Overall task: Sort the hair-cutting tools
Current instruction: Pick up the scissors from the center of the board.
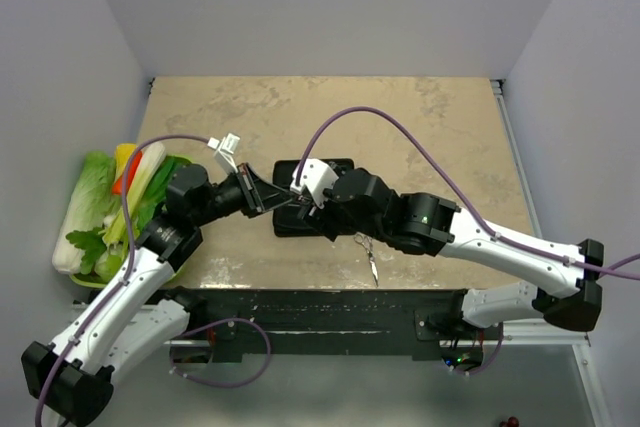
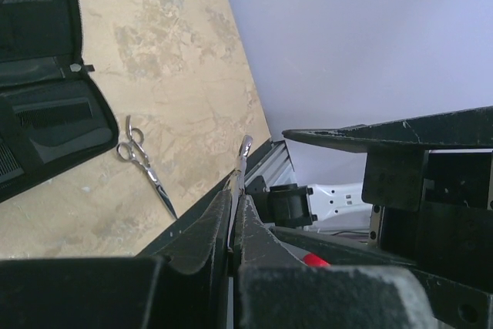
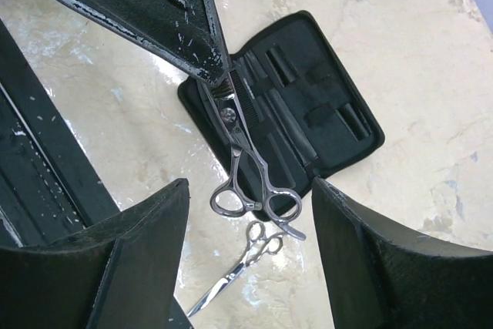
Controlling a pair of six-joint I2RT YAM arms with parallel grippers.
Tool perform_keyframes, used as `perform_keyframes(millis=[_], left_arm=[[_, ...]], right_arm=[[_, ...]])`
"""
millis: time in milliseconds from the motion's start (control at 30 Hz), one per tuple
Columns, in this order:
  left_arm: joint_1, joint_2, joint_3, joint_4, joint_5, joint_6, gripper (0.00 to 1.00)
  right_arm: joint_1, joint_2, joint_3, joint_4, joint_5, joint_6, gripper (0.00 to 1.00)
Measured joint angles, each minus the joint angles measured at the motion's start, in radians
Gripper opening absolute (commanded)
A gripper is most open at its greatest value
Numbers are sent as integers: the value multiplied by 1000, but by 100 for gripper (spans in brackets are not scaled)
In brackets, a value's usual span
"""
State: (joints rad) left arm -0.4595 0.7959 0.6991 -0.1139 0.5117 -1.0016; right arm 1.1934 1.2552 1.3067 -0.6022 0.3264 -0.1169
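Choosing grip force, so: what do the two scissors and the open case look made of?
Held scissors and loose scissors: polished metal, probably steel, with bright glints. Case: matte black fabric, apparently, with zipper edging.

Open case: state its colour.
The case is black, clearest in the right wrist view.
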Motion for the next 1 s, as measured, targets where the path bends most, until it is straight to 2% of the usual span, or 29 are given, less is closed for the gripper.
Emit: perform_keyframes(millis=[433, 567, 733, 833, 1000], left_arm=[[0, -32, 0, -30, 1, -16, 0], [0, -39, 11, -39, 1, -21, 0], [0, -53, 18, -42, 2, -27, 0], [0, -59, 18, -46, 4, -28, 0], [0, -67, 18, -51, 4, -28, 0]], right_arm=[[12, 69, -11, 25, 6, -27, 63], [12, 69, -11, 29, 23, -31, 49], [12, 69, -11, 40, 33, -33, 46], [12, 69, -11, 43, 39, -32, 39], [17, 69, -11, 47, 39, -31, 37]])
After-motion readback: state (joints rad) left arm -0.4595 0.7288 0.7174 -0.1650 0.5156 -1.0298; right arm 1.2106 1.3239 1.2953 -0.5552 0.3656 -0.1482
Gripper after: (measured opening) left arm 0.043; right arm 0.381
